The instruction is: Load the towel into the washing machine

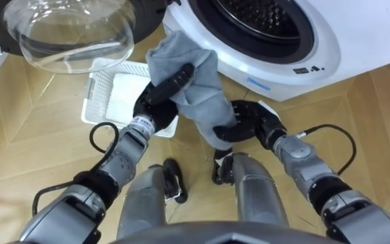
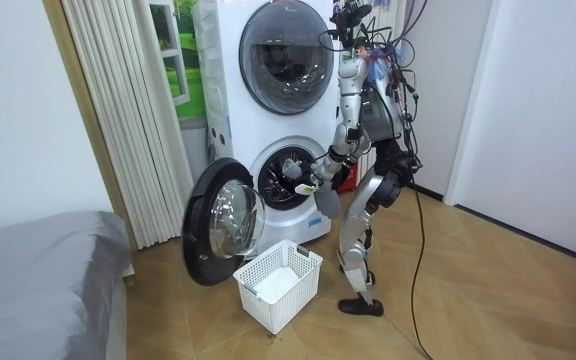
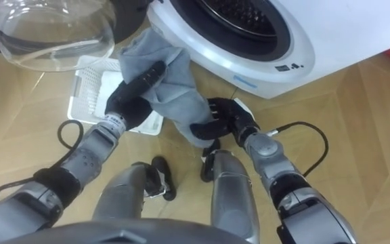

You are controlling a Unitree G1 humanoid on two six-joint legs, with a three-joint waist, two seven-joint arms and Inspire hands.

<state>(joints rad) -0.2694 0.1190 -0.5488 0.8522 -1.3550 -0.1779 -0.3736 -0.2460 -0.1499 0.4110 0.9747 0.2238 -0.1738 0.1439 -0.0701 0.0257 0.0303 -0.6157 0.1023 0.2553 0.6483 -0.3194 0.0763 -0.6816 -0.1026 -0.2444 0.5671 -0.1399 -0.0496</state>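
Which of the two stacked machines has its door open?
The lower machine: its glass door is swung wide open; the upper machine has its door shut.

a white perforated plastic laundry basket [image 2: 299, 287] sits on the herringbone wooden floor [image 2: 468, 300], near a grey-covered bed [image 2: 38, 270] and cream pleated curtains [image 2: 118, 110].
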